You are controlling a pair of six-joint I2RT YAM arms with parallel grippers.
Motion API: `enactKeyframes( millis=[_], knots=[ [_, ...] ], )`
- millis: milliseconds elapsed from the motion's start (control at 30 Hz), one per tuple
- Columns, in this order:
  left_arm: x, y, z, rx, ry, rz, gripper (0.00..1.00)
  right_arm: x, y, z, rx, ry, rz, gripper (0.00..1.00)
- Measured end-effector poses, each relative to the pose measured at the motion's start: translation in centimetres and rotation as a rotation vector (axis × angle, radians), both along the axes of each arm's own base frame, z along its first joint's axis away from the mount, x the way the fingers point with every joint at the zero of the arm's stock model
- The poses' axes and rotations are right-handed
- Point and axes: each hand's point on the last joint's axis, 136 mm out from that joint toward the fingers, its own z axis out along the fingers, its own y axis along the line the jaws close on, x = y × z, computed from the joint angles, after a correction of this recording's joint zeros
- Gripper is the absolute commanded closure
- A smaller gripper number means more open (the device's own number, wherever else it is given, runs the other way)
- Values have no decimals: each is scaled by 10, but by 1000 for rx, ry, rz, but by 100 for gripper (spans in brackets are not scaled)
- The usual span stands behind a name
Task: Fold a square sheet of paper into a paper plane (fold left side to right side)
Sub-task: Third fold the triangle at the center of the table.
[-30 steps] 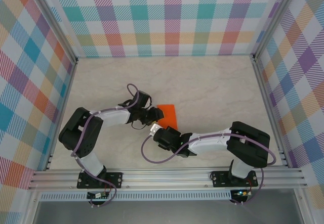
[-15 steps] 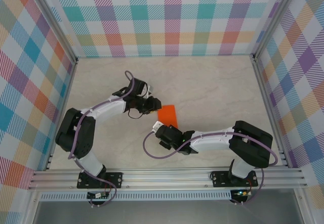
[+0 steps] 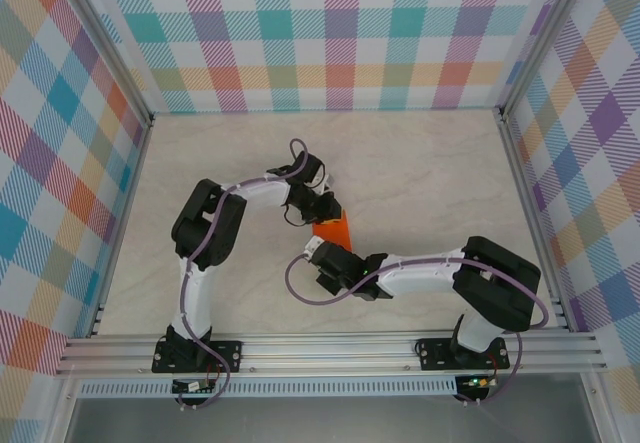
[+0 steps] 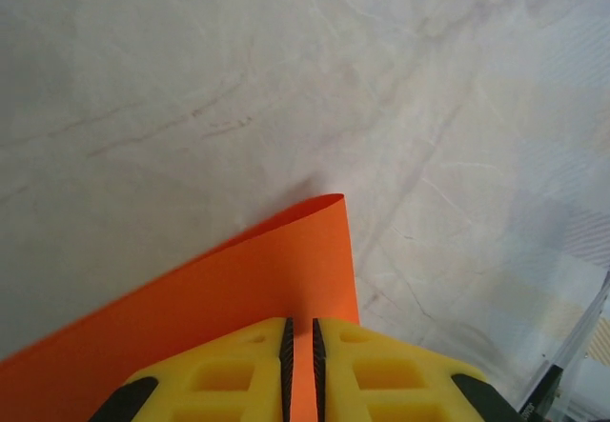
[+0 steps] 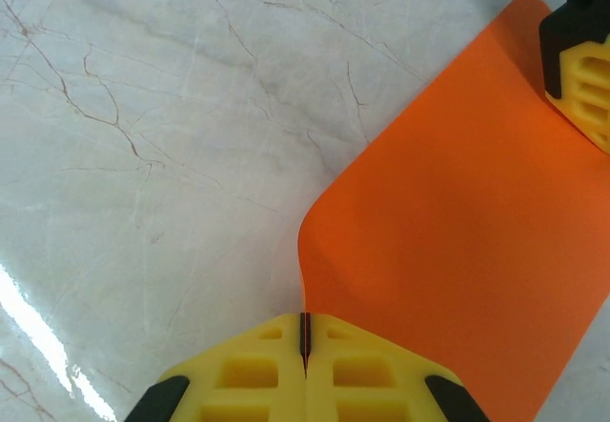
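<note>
Now only the right arm pinches the square sheet of paper [image 5: 457,222]: left gripper [image 4: 300,334] is still slightly open over the paper, right gripper [image 5: 305,331] nips the curled near edge.

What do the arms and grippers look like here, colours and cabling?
Both the left arm and right arm have black joint housings, white links and a purple cable looped alongside. The left gripper and right gripper have yellow fingers with recessed pockets, on black mounts.
</note>
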Motion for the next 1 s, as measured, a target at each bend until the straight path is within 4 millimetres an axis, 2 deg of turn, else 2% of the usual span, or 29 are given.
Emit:
enactKeyframes(
  millis=[133,433,567,1000],
  knots=[
    [0,-2,-4,8,-2,-11,86,1,-1,1,34,52,-6,100],
    [-1,-4,-5,23,-23,-32,86,21,-17,26,254,230,-85,100],
    [-1,-4,-5,26,-28,-40,87,27,-30,22,308,327,-127,100],
    [-1,-5,-7,31,-25,-43,87,30,-43,-1,386,550,-200,100]
  ],
)
